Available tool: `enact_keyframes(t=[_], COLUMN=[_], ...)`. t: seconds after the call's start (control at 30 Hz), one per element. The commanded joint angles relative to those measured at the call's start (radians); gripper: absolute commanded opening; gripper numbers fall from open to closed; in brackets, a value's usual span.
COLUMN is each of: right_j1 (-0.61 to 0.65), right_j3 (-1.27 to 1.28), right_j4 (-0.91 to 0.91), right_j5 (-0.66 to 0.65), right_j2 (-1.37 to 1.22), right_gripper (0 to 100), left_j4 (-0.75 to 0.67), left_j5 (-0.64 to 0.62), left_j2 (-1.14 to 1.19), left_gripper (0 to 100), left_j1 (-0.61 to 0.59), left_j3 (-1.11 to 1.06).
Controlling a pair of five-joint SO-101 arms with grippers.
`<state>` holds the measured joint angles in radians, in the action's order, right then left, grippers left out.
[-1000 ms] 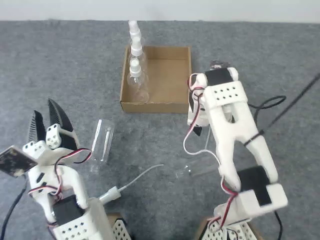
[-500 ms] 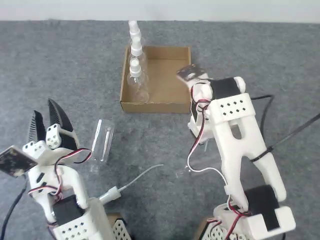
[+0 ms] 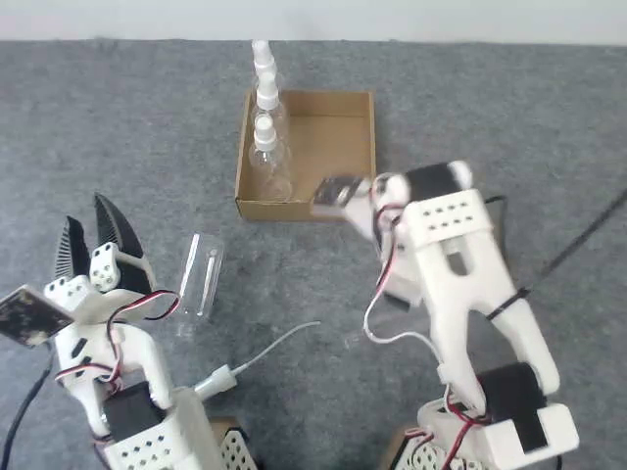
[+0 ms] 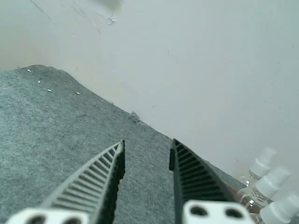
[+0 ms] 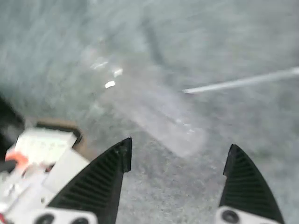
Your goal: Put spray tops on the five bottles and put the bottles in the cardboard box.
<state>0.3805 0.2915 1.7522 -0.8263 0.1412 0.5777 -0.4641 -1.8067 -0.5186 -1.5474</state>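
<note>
Plainly, our right gripper [image 5: 180, 149] hangs over the carpet [image 3: 147, 127] with its jaws wide apart and nothing between them. Below it lies a blurred clear shape that we take for a bottle [image 5: 154, 109], on its side and uncapped. Our left gripper [image 3: 90, 217] stands raised near its own base, jaws also apart and empty. A second bottle [image 3: 201, 274] lies just beside it, also bare.

We judge both bottles light, thin-walled and slick. On their sides they will roll at a nudge and dent under a hard squeeze. We would take one across the middle of its body, jaws straddling its width, and close gently.

The spray top [image 3: 220, 377] rests by the left arm's base, and its tube [image 3: 284, 341] trails toward the right arm. That tube looks thin and bendy, so the head is the place to hold it.

Three capped bottles [image 3: 272, 162] line the left wall of the box [image 3: 323, 208]; whether the farthest stands inside it we cannot tell. The box's front wall sits near the right wrist, and a white wire [image 3: 377, 313] loops under that arm. The tube lies near the first bottle and could catch a jaw.
</note>
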Motion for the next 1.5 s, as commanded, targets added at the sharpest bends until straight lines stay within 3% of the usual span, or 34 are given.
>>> enact_keyframes(t=[0.0, 0.4, 0.97, 1.47], right_j1=[0.042, 0.206, 0.206, 0.202], right_j3=[0.043, 0.325, 0.66, 0.787], right_j4=[0.033, -0.045, -0.461, -0.631], right_j5=[-0.046, -0.184, -0.315, -0.315], right_j2=[0.096, 0.432, 0.472, 0.47], right_gripper=[27.7, 27.8, 27.7, 27.4], left_j4=[-0.021, -0.021, -0.025, -0.025], left_j5=[-0.003, -0.003, -0.003, -0.003], left_j2=[-0.014, -0.014, -0.014, -0.014], left_gripper=[15, 15, 15, 15], left_j1=[-0.006, -0.005, -0.002, -0.002], left_j3=[0.041, 0.041, 0.031, 0.031])
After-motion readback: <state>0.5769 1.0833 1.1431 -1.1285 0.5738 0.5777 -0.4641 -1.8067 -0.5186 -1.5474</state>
